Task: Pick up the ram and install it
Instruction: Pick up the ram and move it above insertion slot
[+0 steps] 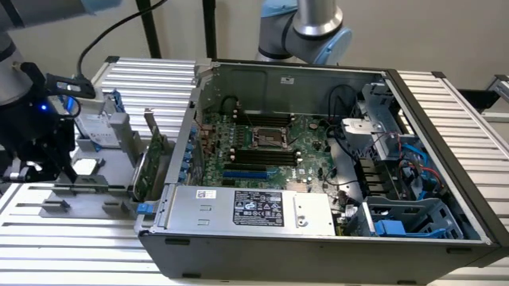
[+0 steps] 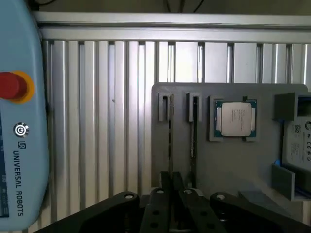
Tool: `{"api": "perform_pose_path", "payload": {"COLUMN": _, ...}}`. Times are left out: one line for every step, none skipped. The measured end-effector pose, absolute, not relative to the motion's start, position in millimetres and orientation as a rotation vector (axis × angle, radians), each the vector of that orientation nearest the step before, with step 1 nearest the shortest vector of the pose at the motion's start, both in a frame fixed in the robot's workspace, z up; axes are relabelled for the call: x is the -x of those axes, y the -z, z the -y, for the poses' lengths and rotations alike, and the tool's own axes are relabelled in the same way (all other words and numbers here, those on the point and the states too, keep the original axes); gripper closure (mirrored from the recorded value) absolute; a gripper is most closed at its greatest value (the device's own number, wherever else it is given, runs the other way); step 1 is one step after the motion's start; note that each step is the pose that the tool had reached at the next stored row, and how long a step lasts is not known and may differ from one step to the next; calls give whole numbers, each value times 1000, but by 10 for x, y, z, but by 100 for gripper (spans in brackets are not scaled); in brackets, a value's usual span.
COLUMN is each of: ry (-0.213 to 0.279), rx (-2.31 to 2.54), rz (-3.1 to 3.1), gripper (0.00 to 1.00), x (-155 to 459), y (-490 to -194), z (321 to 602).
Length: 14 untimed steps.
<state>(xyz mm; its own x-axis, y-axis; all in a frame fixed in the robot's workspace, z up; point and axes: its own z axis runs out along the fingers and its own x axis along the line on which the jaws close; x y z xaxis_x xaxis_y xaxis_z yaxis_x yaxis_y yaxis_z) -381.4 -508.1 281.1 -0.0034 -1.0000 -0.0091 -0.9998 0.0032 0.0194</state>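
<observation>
One ram [image 2: 170, 141] just beneath end effector [image 2: 172, 183]

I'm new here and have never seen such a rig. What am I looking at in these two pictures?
This is a robot arm beside an open computer case. The exterior view comes from a camera off the arm: it sees the case, its motherboard and, at that view's left, a grey tray of parts. The wrist view comes from a camera on the arm, looking past its end effector onto that tray. There one ram stick stands on edge in a slot, beside a processor chip. The blue control box with a red button is the robot's. The end effector holds a second ram stick, lifted out of its slot.
</observation>
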Motion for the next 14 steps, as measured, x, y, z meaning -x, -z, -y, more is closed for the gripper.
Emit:
{"api": "perform_pose_path", "payload": {"ry": 32, "rx": -2212, "rz": 2220, "gripper": 100, "x": 3796, "y": -2858, "z": 5081}}
{"api": "perform_pose_path", "payload": {"ry": 32, "rx": -2212, "rz": 2220, "gripper": 100, "x": 3776, "y": -2903, "z": 5081}}
{"api": "perform_pose_path", "payload": {"ry": 32, "rx": -2212, "rz": 2220, "gripper": 100, "x": 3753, "y": -2948, "z": 5081}}
{"api": "perform_pose_path", "payload": {"ry": 32, "rx": -2212, "rz": 2220, "gripper": 100, "x": 3731, "y": -2993, "z": 5081}}
{"api": "perform_pose_path", "payload": {"ry": 32, "rx": -2212, "rz": 2220, "gripper": 100, "x": 3704, "y": -3041, "z": 5081}}
{"api": "perform_pose_path", "payload": {"ry": 32, "rx": -2212, "rz": 2220, "gripper": 100, "x": 3678, "y": -3085, "z": 5081}}
{"api": "perform_pose_path", "payload": {"ry": 32, "rx": -2212, "rz": 2220, "gripper": 100, "x": 3648, "y": -3133, "z": 5081}}
{"api": "perform_pose_path", "payload": {"ry": 32, "rx": -2212, "rz": 2220, "gripper": 100, "x": 3617, "y": -3177, "z": 5081}}
{"api": "perform_pose_path", "payload": {"ry": 32, "rx": -2212, "rz": 2220, "gripper": 100, "x": 3584, "y": -3222, "z": 5081}}
{"api": "perform_pose_path", "payload": {"ry": 32, "rx": -2212, "rz": 2220, "gripper": 100, "x": 3548, "y": -3270, "z": 5081}}
{"api": "perform_pose_path", "payload": {"ry": 32, "rx": -2212, "rz": 2220, "gripper": 100, "x": 3515, "y": -3313, "z": 5081}}
{"api": "perform_pose_path", "payload": {"ry": 32, "rx": -2212, "rz": 2220, "gripper": 100, "x": 3477, "y": -3359, "z": 5080}}
{"api": "perform_pose_path", "payload": {"ry": 32, "rx": -2212, "rz": 2220, "gripper": 100, "x": 3437, "y": -3406, "z": 5081}}
{"api": "perform_pose_path", "payload": {"ry": 32, "rx": -2212, "rz": 2220, "gripper": 100, "x": 3396, "y": -3451, "z": 5081}}
